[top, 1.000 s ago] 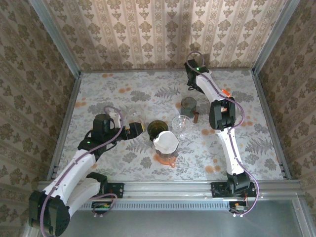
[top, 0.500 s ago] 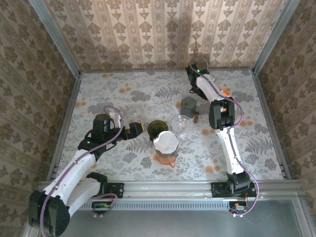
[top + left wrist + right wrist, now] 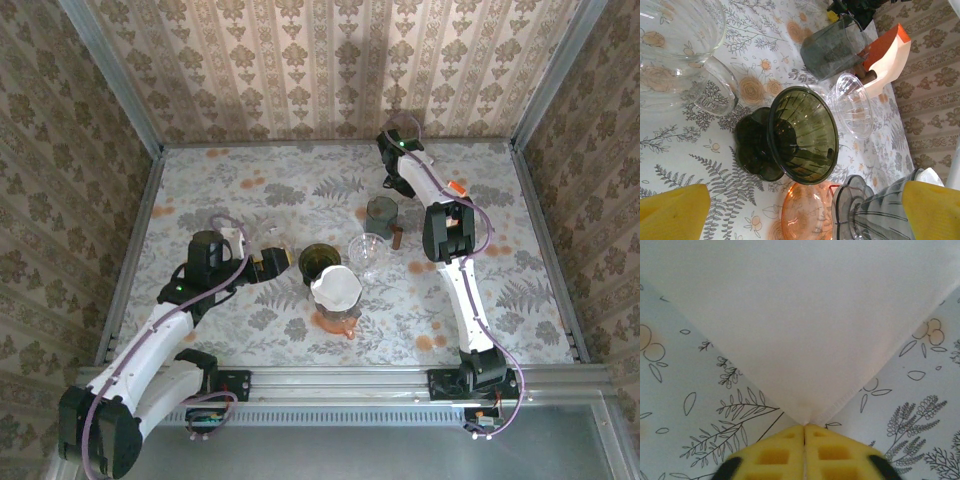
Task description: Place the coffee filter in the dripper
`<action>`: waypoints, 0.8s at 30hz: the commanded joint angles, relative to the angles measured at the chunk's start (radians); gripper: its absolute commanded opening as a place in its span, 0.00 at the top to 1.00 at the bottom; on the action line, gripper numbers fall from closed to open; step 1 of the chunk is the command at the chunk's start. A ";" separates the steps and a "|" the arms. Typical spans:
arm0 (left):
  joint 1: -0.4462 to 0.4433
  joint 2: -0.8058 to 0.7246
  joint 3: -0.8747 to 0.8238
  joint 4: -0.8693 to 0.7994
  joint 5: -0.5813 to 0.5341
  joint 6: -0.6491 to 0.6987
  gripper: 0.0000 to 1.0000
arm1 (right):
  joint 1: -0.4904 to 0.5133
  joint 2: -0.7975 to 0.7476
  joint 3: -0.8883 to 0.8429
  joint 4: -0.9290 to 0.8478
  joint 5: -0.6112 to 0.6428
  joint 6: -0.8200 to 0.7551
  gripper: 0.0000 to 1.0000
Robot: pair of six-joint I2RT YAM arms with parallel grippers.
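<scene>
The left gripper (image 3: 268, 262) has not moved over the last second: it hovers well above the table just beside the green dripper (image 3: 320, 262), its yellow fingers (image 3: 672, 210) spread wide with nothing between them. The left wrist view looks straight into that dripper, which stands upright and empty. Just nearer the arms, a grey dripper (image 3: 337, 290) on an orange base (image 3: 807, 215) already carries a white paper. A clear dripper (image 3: 368, 252) and a grey cup (image 3: 381, 210) stand a little further right. The change is at the far right: the right gripper (image 3: 804, 432) has moved slightly down toward the table. The coffee filter (image 3: 800, 325) now shows from above as a pale shape at the wall's foot. The pads are pressed together on the filter's pointed corner, and the paper fans out on the patterned table (image 3: 230, 190), not yet lifted clear of it. The pick therefore is not done yet. What remains is the lift and the carry forward to an empty dripper, probably the green one, which is well apart from the filter.
</scene>
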 commanded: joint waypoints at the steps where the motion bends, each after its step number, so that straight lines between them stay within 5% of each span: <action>1: 0.006 -0.010 -0.002 -0.011 0.007 0.005 0.00 | -0.008 0.016 -0.016 -0.010 -0.024 -0.046 1.00; 9: 0.006 -0.007 -0.007 -0.003 0.004 0.003 0.00 | 0.032 -0.211 -0.276 0.269 -0.029 -0.172 1.00; 24: 0.006 -0.008 -0.014 0.008 0.009 0.000 0.00 | 0.088 -0.490 -0.571 0.469 -0.085 -0.253 1.00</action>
